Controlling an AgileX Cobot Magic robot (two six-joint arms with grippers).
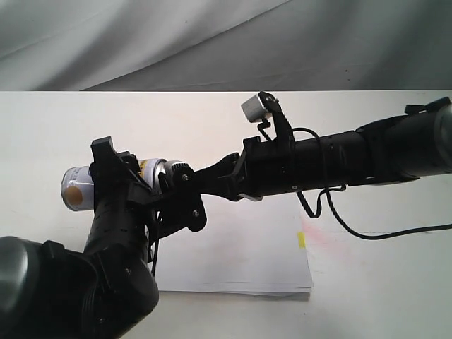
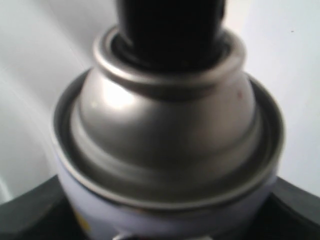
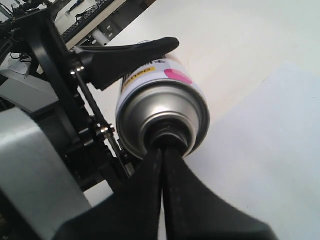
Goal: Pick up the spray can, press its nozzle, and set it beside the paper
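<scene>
Spray can [image 1: 78,187] held sideways off the table [image 1: 42,127] by the left gripper [image 1: 116,180], whose black fingers [image 3: 135,50] clamp the labelled body from both sides, with the base pointing left and the domed shoulder [image 2: 165,125] pointing right. The grip sits around the middle of the cylinder, apparently to leave the top end free for the other arm. At that end the small black nozzle [image 2: 170,35] meets the right gripper [image 3: 163,150], which reaches in across the middle from the right. Its two fingers are pressed flat together into a single wedge, holding nothing, and their joined tips rest against the button. Closed jaws likely give a firm pushing point on so narrow a cap, while the left arm's hold braces the can against the push. Whether the button is actually depressed cannot be told from these views; no spray is visible. Below and to the right of the can, on the near side, lies the paper [image 1: 247,247], a flat white stack with a small yellow tab [image 1: 301,239] at its right edge. The can hangs in the air near the stack's far left corner rather than standing beside it, so the pressing step looks to be in hand and the setting-down is not yet done.
</scene>
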